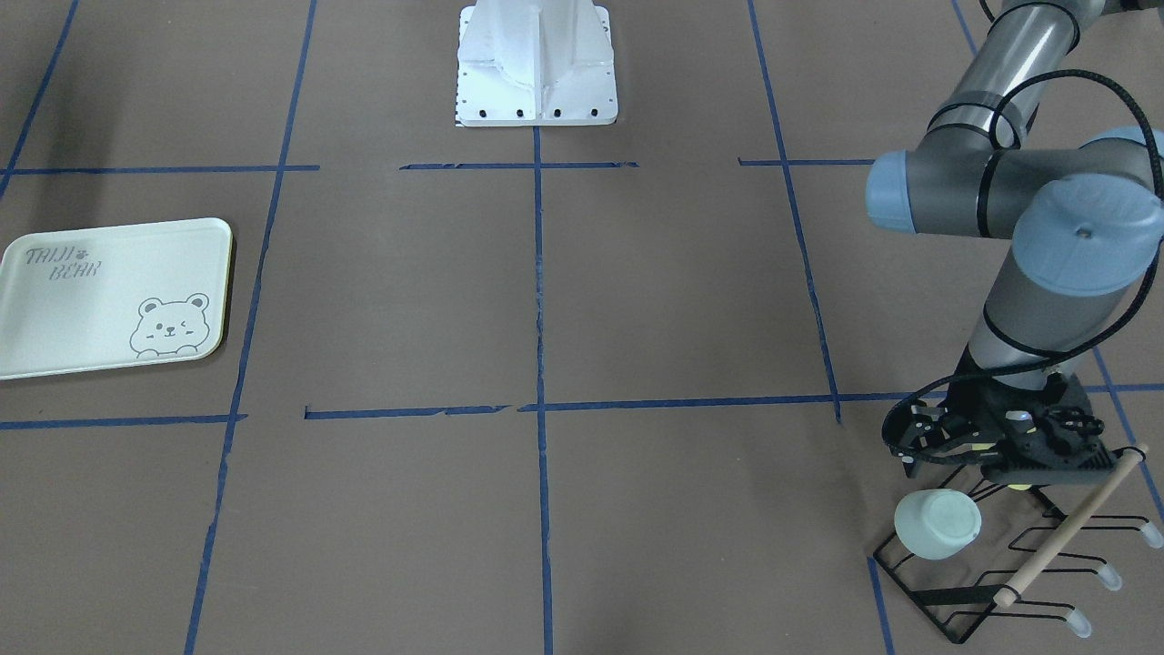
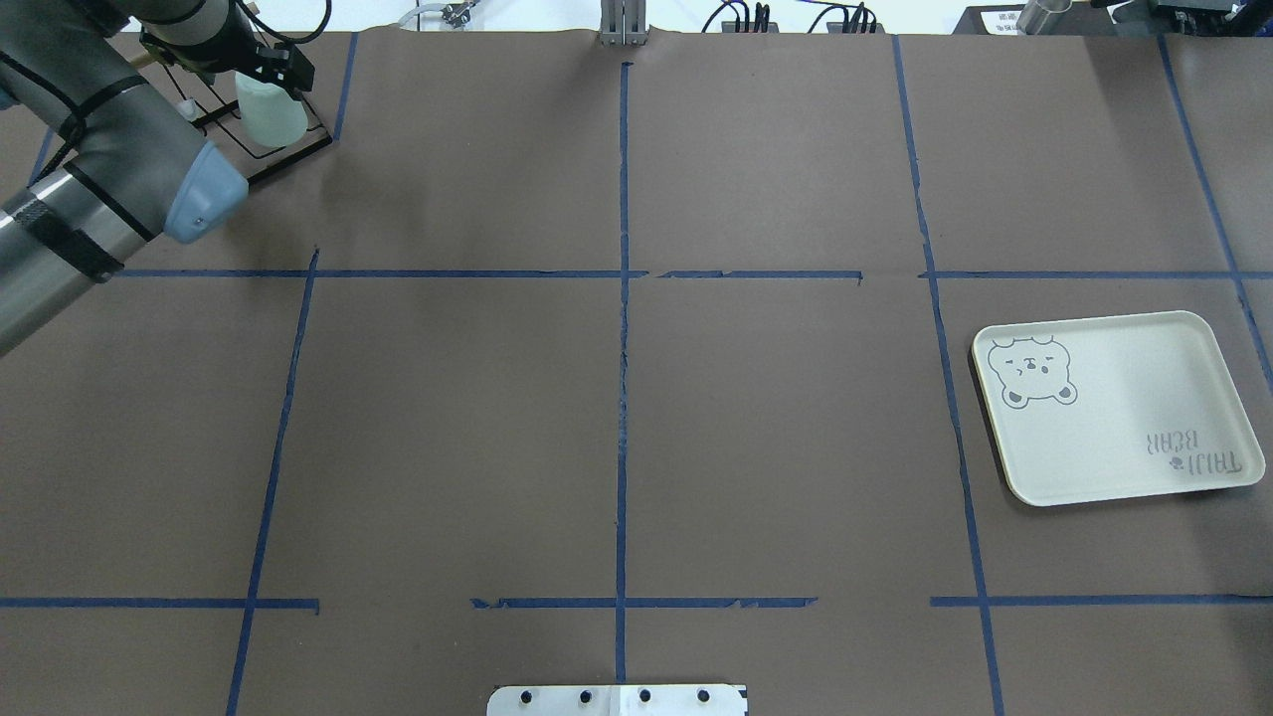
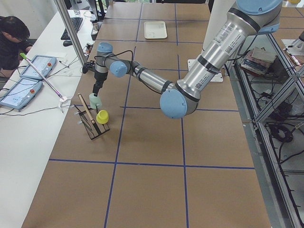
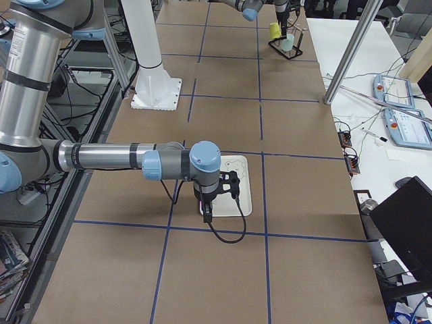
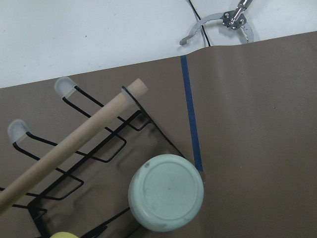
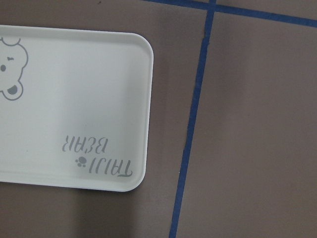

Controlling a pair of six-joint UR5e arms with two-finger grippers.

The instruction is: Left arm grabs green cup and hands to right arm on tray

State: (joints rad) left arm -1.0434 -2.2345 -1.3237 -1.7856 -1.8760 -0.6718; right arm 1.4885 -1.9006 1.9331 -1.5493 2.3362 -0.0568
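Green cup [image 1: 937, 523] sits mouth-down on the black wire rack [image 1: 946, 600] at the desk's far-left corner, by the operators' edge. Its base faces up and shows whole in the left wrist view, with nothing closed round it. Yellow cup [image 3: 102, 116] is on the same rack just beside it, and a wooden dowel [image 1: 1073, 528] lies across the rack's prongs. Left gripper [image 1: 991, 450] hangs above the rack, just to the robot side of the green cup and apart from it. No fingers show in its wrist view and the front view is cluttered, so I cannot tell whether it is spread or pressed together. Tray [image 2: 1124, 418] lies flat near the desk's right edge, about mid-depth, well apart from the cup. Right gripper [image 4: 208, 214] hovers over the tray's edge, seen only from the side camera, so I cannot tell its state. Judgement: the step in hand is the approach for the first grasp; hand-over and placing are not yet begun. The next move calls for centring the left gripper over the cup and lowering it spread wide enough to straddle the tapered wall. It then closes and lifts straight up off the rack, keeping off the dowel and yellow cup.
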